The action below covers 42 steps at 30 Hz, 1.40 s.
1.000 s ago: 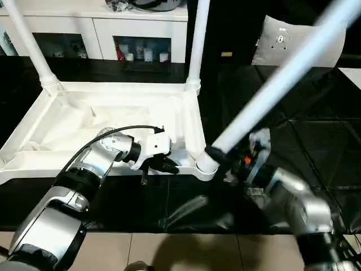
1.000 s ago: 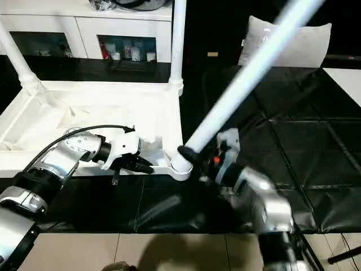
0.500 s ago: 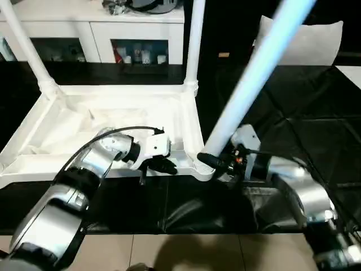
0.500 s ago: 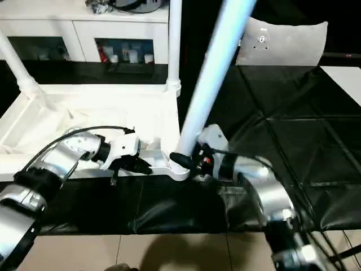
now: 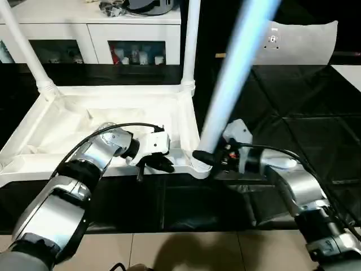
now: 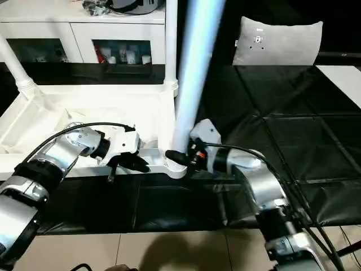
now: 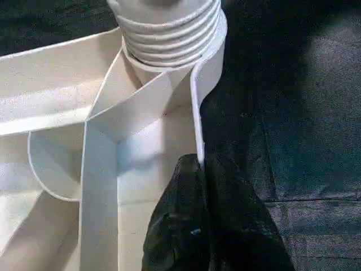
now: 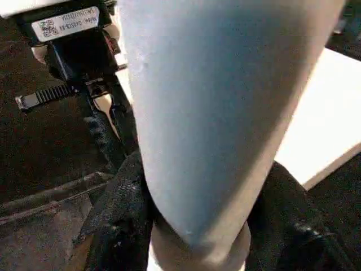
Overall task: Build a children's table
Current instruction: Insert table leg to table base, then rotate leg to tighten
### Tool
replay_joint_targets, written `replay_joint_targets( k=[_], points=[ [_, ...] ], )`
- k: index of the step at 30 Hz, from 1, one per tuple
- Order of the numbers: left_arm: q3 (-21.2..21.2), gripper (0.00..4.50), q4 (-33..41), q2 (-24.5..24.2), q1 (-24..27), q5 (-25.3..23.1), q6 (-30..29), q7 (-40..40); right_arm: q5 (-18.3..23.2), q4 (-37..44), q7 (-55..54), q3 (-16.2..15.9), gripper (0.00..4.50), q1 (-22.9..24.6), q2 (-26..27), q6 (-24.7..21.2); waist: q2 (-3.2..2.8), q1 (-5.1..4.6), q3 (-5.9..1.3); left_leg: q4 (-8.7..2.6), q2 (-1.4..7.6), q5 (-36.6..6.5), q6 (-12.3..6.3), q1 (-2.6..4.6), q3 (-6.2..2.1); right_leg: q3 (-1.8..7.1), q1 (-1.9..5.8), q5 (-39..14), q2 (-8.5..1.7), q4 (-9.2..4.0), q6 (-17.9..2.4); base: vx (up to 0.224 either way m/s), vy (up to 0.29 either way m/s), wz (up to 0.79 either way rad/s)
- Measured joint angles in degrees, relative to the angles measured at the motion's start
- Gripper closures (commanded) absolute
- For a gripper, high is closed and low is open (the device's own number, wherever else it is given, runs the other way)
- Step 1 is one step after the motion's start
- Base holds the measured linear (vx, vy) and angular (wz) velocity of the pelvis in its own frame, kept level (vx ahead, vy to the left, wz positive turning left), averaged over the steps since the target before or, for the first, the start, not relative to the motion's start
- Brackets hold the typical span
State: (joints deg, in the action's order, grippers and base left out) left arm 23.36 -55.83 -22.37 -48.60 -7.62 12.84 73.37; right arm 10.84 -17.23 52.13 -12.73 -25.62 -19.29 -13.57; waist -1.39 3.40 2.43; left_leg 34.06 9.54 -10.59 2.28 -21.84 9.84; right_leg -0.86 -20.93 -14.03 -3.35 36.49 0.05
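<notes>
The white table top [image 5: 101,118] lies upside down on a black mat. Two white legs stand upright in its far corner sockets, one on the left [image 5: 25,51] and one on the right [image 5: 190,45]. My right gripper [image 5: 208,160] is shut on the base of a third leg [image 5: 237,73], which rises steeply, leaning slightly right, from the near right corner socket [image 5: 200,168]. In the right wrist view its black fingers [image 8: 118,214] hug that leg [image 8: 214,113]. My left gripper [image 5: 155,164] is shut on the top's near rim [image 7: 197,113], close to the socket [image 7: 169,28].
A white cabinet with glass doors [image 5: 135,39] runs along the back. A grey pillow [image 5: 304,42] lies at the back right. The black mat [image 5: 304,130] spreads to the right, and light floor tiles [image 5: 169,248] show at the near edge.
The held leg has swung from a strong rightward tilt to nearly upright, its base staying at the near right socket. My right forearm has come in toward the table. The left gripper has stayed.
</notes>
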Motion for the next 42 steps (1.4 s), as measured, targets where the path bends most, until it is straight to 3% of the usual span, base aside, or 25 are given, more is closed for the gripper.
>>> replay_joint_targets(
  k=[17, 23, 28, 33, 42],
  points=[
    [-1.5, 4.5, 1.1, -0.4, 1.1, 1.5, -2.5, 1.3, -0.2, 0.4, 0.7, 0.3, 2.61, 0.4, 0.2, 0.1, 0.0, -0.03, -0.03, -0.62, 0.0, 0.1, 0.14, 0.15, 0.09, 0.0, 0.0, 0.0, 0.04, -0.37, 0.0, 0.0, 0.0, 0.0],
    [-5.8, 4.5, 10.8, -0.2, 7.6, 3.8, -13.0, -3.4, 0.0, 0.4, -5.4, 2.3, 2.61, 1.7, 3.4, -0.6, -0.51, -0.31, -0.06, -0.68, -0.01, 0.1, 0.15, 0.24, 0.16, 0.08, 0.03, 0.0, 0.04, -0.44, -0.1, 0.0, 0.0, 0.0],
    [-7.6, 4.5, 28.0, 3.1, 15.6, 3.5, -27.1, -12.6, -0.3, 0.4, -12.5, 4.5, 2.61, 1.8, 5.4, -1.7, -0.59, -0.91, -0.04, -0.7, -0.02, 0.1, 0.15, 0.39, 0.31, 0.1, 0.1, 0.1, -0.07, -0.71, -0.1, 0.0, 0.0, 0.0],
    [-6.7, 4.5, 40.2, 6.4, 19.8, 0.8, -38.1, -19.5, -1.3, -1.6, -16.8, 5.7, 2.61, 0.3, 6.5, -1.4, -0.54, -1.43, -0.07, -1.1, 0.05, 0.1, 0.15, 0.38, 0.37, 0.02, 0.09, 0.1, 0.01, -1.16, -0.1, 0.0, 0.0, 0.0],
    [-4.8, 4.5, 46.4, 6.8, 20.7, -1.3, -45.6, -24.0, -1.6, -3.2, -18.6, 6.0, 2.61, -1.3, 7.4, -1.3, -0.55, -1.49, -0.06, -1.24, 0.14, 0.1, 0.18, 0.31, 0.37, -0.03, 0.03, 0.1, 0.13, -1.36, -0.1, 0.0, 0.0, 0.0]
  ],
)
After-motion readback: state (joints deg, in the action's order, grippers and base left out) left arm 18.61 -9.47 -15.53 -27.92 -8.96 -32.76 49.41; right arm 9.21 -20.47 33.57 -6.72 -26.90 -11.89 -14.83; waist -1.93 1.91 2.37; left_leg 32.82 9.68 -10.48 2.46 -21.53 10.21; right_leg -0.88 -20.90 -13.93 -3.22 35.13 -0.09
